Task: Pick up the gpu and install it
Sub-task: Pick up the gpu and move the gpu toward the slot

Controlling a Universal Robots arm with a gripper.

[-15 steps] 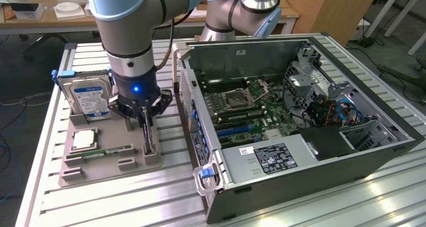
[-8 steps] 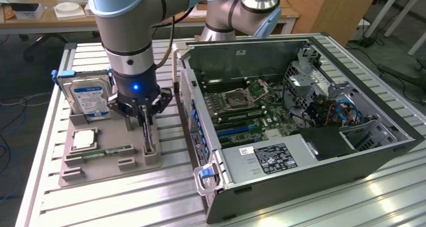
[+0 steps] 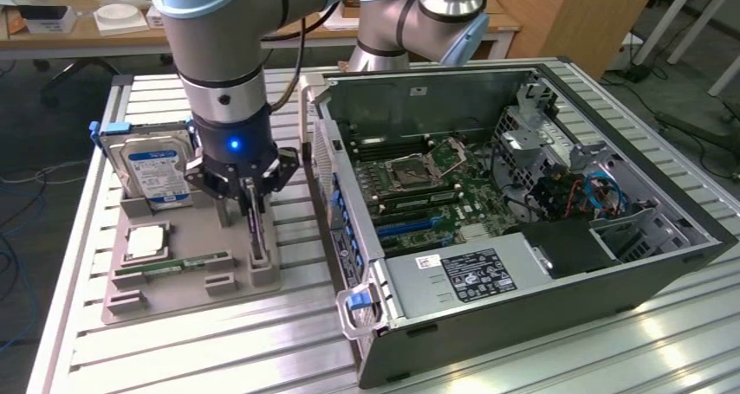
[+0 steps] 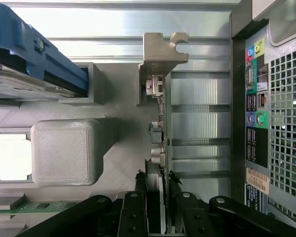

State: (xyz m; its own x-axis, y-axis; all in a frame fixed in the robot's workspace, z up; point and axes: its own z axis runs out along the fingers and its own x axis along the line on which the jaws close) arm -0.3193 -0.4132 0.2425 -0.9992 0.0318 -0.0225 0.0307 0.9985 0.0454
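Observation:
The gpu [image 3: 259,245] stands on edge in a slot of the grey parts tray [image 3: 231,281], at the exterior view's left of the open computer case [image 3: 509,195]. My gripper [image 3: 251,214] reaches straight down onto it, with its black fingers [image 4: 133,212] pressed against both faces of the card. In the wrist view the gpu [image 4: 161,133] appears edge-on, its silver bracket at the end away from the fingers, and my gripper [image 4: 160,210] is shut on the card's near end. The card's lower edge still sits at the tray.
The tray also carries a hard drive with a blue label [image 3: 156,169], a processor chip [image 3: 145,241] and a green memory stick [image 3: 173,264]. The case's rear port panel [image 4: 256,108] lies close beside the gpu. The motherboard [image 3: 439,195] lies exposed inside the case.

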